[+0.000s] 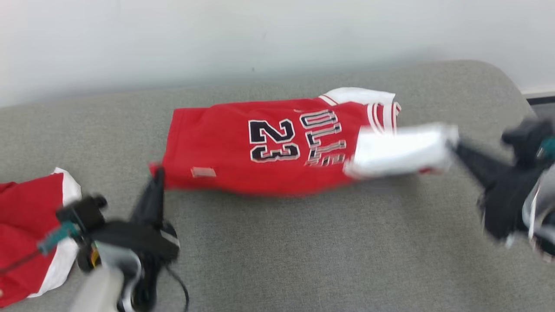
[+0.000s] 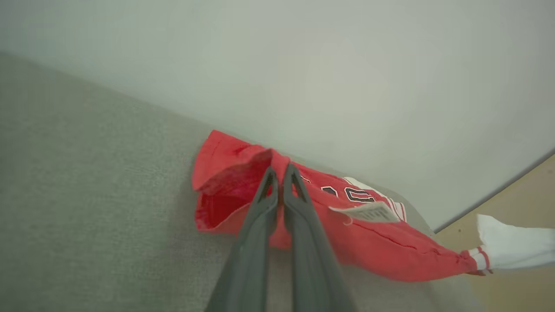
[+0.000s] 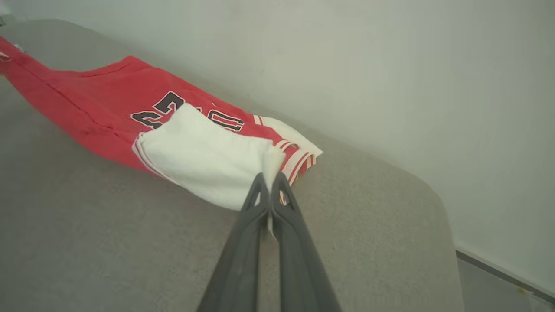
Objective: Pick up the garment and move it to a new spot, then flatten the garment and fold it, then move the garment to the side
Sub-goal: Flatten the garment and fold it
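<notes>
The garment (image 1: pixel 269 147) is a red jersey with a black "23", white sleeves and striped trim, stretched across the grey cushion. My left gripper (image 1: pixel 158 172) is shut on its red hem corner at the left end; the left wrist view shows the fingers (image 2: pixel 281 173) pinching the lifted red fabric (image 2: pixel 234 173). My right gripper (image 1: pixel 453 145) is shut on the white sleeve (image 1: pixel 401 149) at the right end. In the right wrist view the fingertips (image 3: pixel 269 180) clamp the white sleeve's edge (image 3: pixel 208 164), with the red body (image 3: pixel 99 95) trailing away.
A second red and white garment (image 1: pixel 30 229) lies at the cushion's left edge, beside my left arm. The grey cushion (image 1: pixel 303 251) ends at a rounded right corner (image 3: pixel 429 203), with a pale wall behind and floor (image 2: pixel 520 195) beyond.
</notes>
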